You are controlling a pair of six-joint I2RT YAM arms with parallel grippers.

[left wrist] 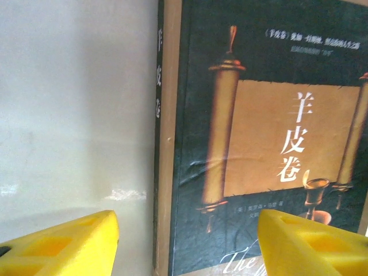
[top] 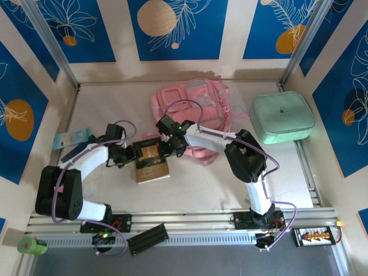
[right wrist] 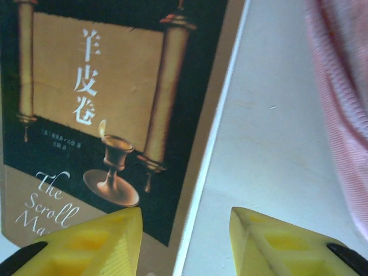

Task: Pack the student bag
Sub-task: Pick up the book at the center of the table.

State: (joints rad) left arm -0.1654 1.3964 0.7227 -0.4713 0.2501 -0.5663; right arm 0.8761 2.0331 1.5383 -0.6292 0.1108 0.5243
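Note:
The pink student bag (top: 192,106) lies flat at the back middle of the table, and its fabric edge (right wrist: 345,109) runs down the right of the right wrist view. In front of it lies a dark book (top: 152,162) with a gold scroll on the cover (left wrist: 270,132) (right wrist: 109,98). My left gripper (top: 131,154) (left wrist: 187,244) is open, low over the book's left spine edge, one yellow finger (left wrist: 63,244) over the table and the other over the cover. My right gripper (top: 168,148) (right wrist: 184,236) is open, straddling the book's right edge.
A mint-green rounded case (top: 283,117) sits at the back right. A blue flat packet (top: 72,140) lies at the left by the wall. A green tape roll (top: 31,246) and a black bar (top: 146,237) rest on the near rail.

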